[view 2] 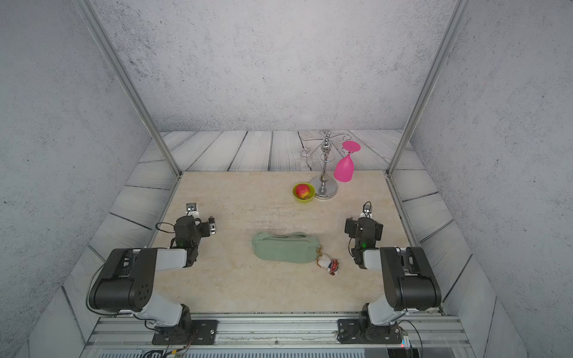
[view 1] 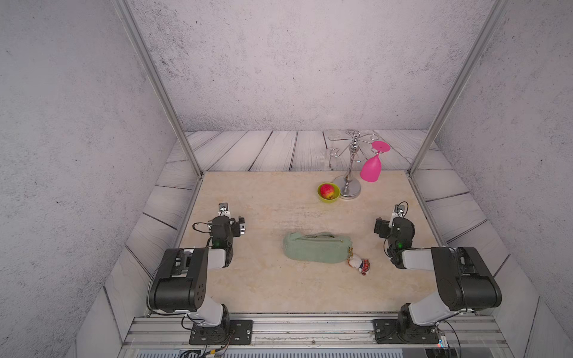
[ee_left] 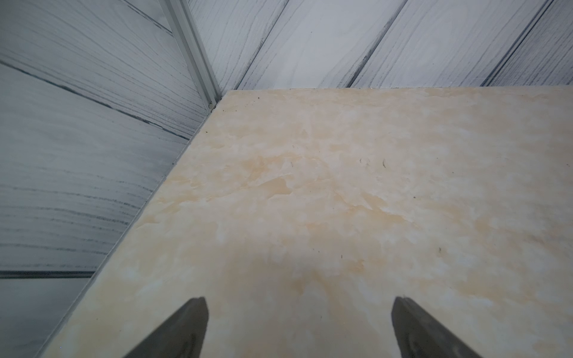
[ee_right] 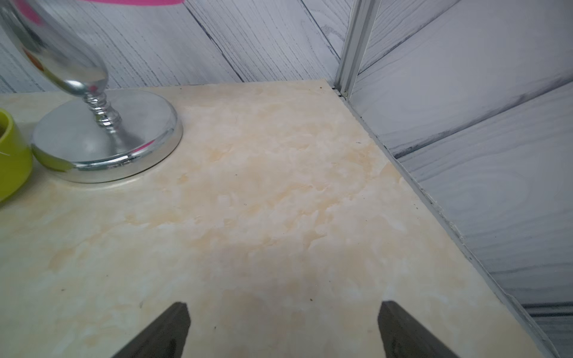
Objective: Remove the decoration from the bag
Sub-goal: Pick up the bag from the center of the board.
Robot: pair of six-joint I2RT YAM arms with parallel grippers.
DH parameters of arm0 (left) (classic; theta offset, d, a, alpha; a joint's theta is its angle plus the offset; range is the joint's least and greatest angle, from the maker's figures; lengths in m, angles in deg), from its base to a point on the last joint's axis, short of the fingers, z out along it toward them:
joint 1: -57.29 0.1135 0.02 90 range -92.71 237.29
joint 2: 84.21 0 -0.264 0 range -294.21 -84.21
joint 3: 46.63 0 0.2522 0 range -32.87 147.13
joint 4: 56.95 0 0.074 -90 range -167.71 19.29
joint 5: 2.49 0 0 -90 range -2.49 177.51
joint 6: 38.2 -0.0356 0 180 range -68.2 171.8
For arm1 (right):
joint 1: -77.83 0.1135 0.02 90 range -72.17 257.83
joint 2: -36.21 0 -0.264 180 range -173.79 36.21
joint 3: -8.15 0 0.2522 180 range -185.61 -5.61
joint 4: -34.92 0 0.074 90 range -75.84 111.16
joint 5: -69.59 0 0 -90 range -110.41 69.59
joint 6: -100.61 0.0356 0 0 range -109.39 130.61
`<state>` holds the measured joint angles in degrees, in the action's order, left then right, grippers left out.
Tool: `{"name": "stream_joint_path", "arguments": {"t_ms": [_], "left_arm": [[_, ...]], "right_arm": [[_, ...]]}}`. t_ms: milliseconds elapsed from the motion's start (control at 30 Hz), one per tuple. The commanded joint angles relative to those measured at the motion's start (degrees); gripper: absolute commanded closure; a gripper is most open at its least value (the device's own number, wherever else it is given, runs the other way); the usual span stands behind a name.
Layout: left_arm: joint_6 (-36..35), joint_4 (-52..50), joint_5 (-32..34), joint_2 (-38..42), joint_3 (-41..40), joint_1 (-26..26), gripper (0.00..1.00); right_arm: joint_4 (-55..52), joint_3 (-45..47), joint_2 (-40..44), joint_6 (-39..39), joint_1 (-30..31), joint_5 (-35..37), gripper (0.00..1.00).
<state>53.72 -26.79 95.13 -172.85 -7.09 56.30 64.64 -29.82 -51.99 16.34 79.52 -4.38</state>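
– since the decoration (view 1: 359, 263) lies just beside the bag (view 1: 317, 248), joined at that end by a gold clasp (view 1: 351, 251) it seems, which arm goes?
– right gripper (ee_right: 283, 305). doll sits inboard of it and back toward its base, near; bag lies beyond the doll. jaws spread wide, nothing in them. left gripper (ee_left: 299, 299) likewise wide and empty, bag well inboard of it.
– doing it well?
– left pins the bag body, right pinches close by the clasp and pulls away from the bag. grabbing the skirt would likely just drag the bag along.
– room?
– bare table (view 1: 279, 288) all round the bag. ahead of the right gripper, to its inner side, sit the stand (ee_right: 105, 136) and green bowl (ee_right: 12, 155). table edge and wall run close along its outer side, so swing inward.
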Motion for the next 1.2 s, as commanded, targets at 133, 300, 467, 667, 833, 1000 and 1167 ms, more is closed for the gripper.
{"name": "stream_joint_path", "arguments": {"t_ms": [133, 300, 467, 667, 833, 1000, 1167], "left_arm": [[0.37, -0.48, -0.51, 0.67, 0.91, 0.46, 0.02], [0.3, -0.91, -0.62, 0.82, 1.03, 0.51, 0.02], [1.05, -4.06, 1.36, 2.04, 2.25, 0.48, 0.01], [8.08, -28.57, 7.67, 9.24, 14.42, 0.37, 0.02], [21.02, -47.11, 0.86, 12.01, 24.52, 0.06, 0.01], [31.03, -62.8, -7.78, 14.33, 31.49, -1.82, 0.02], [41.85, -69.7, -9.81, 20.97, 32.09, -7.64, 0.01]], "right_arm": [[-0.32, -0.67, 1.01, 0.25, 0.31, -0.22, 0.01], [-0.33, -0.75, 0.95, 0.29, 0.28, -0.26, 0.01], [-0.35, -0.74, 1.05, 0.31, 0.22, -0.21, 0.01], [-9.23, -2.65, 8.47, 1.25, 0.5, 4.85, 0.01], [-37.94, -13.73, 16.21, 11.71, 0.44, 4.17, 0.01], [-51.7, -20.44, 16.23, 17.92, 0.42, -6.41, 0.02], [-54.82, -20.02, 18.66, 21.65, 0.51, -17.42, 0.04]]}}
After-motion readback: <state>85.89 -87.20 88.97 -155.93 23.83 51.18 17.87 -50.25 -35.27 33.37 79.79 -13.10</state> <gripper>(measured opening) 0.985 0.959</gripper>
